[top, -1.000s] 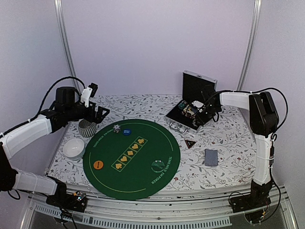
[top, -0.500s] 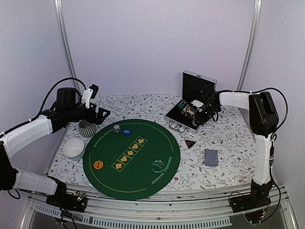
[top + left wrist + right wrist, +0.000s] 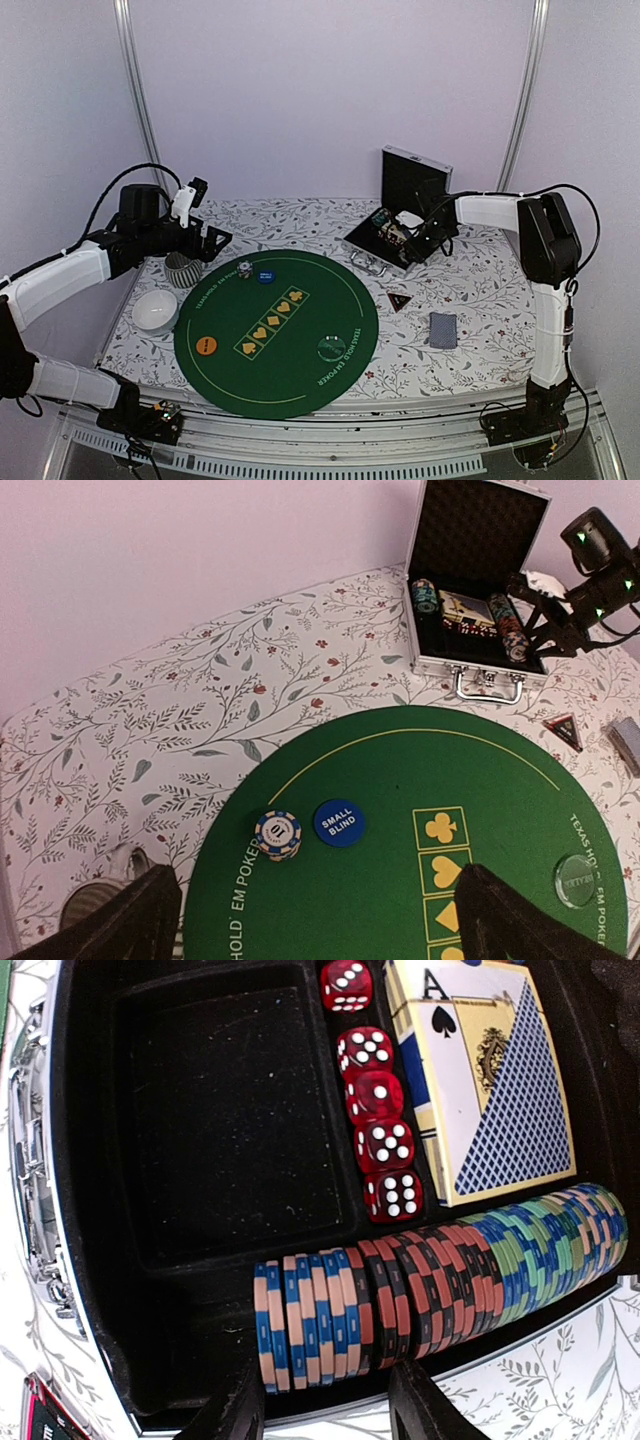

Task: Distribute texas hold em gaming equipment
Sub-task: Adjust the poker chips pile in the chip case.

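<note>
Many chips [image 3: 430,1280] before right end effector [image 3: 328,1412]

- The upright lid [image 3: 417,183] of the open case [image 3: 372,258] walls off its tray from behind; the way in is from above.
- The chip row [image 3: 430,1290] is hemmed between the tray wall [image 3: 170,1395] and the red dice [image 3: 378,1110] and card deck [image 3: 490,1090].
- The large compartment [image 3: 230,1110] gives room.
- On the green mat [image 3: 300,370], the chip stack [image 3: 278,835] and the SMALL BLIND disc [image 3: 339,822] sit just beside each other.
</note>
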Motion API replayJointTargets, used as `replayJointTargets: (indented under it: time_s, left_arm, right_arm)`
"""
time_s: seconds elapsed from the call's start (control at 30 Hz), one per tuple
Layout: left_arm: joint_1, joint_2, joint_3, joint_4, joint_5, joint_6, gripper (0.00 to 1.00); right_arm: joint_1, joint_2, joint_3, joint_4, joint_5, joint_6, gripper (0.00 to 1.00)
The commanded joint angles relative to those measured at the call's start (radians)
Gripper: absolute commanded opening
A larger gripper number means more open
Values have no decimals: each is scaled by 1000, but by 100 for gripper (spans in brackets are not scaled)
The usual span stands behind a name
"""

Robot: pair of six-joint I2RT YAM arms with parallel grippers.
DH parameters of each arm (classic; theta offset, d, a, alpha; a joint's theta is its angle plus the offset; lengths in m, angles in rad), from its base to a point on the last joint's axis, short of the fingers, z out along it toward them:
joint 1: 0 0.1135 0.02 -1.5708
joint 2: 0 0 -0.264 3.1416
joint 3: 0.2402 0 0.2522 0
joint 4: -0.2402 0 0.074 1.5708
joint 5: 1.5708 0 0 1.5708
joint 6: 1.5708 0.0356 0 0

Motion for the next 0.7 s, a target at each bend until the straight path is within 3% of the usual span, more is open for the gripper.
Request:
replayJointTargets:
  time_s: [0.0,0.3,0.67]
  left_arm:
    - [-11,7,-11,15,10,7,98]
    - [-12,7,-13,15,8,8,98]
    - [-11,5,-12,13,9,6,98]
  right_arm:
    - [10,50,8,51,25,4,45]
    - [10,38,-13,76,-52,62,41]
    - [8,-107,-84,79,-29,86,51]
